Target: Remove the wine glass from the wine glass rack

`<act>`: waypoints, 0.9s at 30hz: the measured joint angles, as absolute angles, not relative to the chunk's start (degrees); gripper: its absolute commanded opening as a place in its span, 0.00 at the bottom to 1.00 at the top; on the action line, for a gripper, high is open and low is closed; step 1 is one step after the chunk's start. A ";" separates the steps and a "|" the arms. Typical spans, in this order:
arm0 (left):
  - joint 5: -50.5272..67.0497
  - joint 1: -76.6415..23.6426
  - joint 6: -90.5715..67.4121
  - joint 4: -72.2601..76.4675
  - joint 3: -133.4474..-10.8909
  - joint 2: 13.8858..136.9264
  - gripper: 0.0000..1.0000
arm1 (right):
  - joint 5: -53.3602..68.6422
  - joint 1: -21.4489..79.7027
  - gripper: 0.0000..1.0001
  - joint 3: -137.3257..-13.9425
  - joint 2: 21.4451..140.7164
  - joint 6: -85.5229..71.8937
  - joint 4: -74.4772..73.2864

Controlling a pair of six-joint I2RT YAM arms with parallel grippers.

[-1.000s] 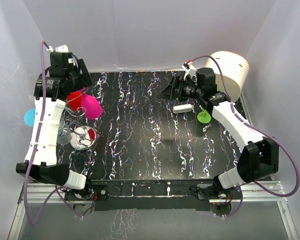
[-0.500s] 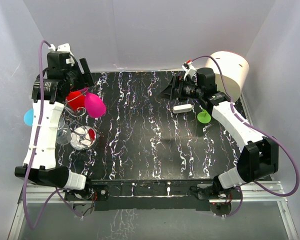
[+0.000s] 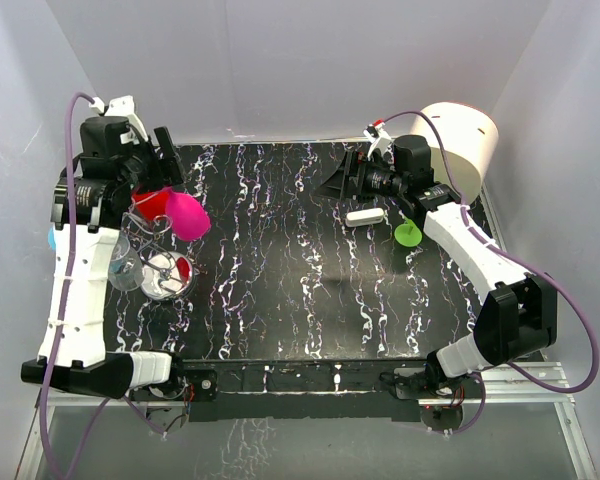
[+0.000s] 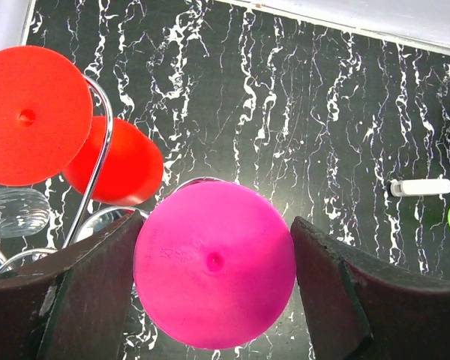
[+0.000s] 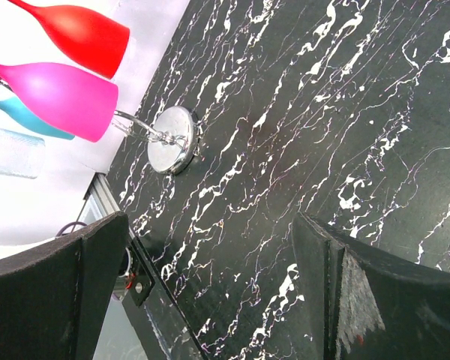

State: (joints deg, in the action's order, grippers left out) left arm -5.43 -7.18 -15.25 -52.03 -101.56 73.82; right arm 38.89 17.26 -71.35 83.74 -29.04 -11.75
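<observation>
Plainly, the left fingers (image 4: 75, 300) pinch the pink wine glass (image 4: 214, 274) — the right fingers (image 5: 60, 300) stand wide, empty.

The counter (image 3: 310, 270) is black, streaked lengthwise with thin white marble veins. At lower centre of the left wrist view, the pink wine glass (image 4: 214, 262) is a bright, plain, opaque magenta. Upper left of it, the red glass (image 4: 116, 161) is solid red, foot disc included, and the clear glass (image 4: 15, 212) at the left edge is colourless. The turquoise glass (image 5: 22, 120) shows at upper left in the right wrist view. The wine glass rack (image 5: 172, 150) is shiny silver wire on a mirror-bright disc. In the top view, the cylinder (image 3: 465, 140) at upper right is cream, the small disc (image 3: 408, 234) is green and the bar (image 3: 364, 216) is white. The left arm (image 3: 80, 270) and right arm (image 3: 470, 250) are white with black joints.
</observation>
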 measured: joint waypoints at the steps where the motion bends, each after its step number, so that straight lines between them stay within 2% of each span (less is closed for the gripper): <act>1: -5.61 -7.18 -15.18 -52.05 -101.21 73.65 0.57 | 38.96 17.26 0.89 -71.35 83.74 -29.08 -11.73; 15: -14.22 -7.18 -13.87 -50.15 -99.31 73.25 0.57 | 39.24 17.52 0.89 -71.35 84.14 -30.02 -11.73; 27: -19.27 -7.18 -10.02 -46.26 -99.55 77.60 0.57 | 39.22 17.56 0.90 -71.35 84.18 -30.04 -11.73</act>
State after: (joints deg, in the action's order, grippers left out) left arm -19.27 -7.18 -10.02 -46.26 -99.55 77.60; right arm 39.22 17.56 -71.35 84.18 -30.04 -11.73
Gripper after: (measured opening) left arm 0.736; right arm 0.894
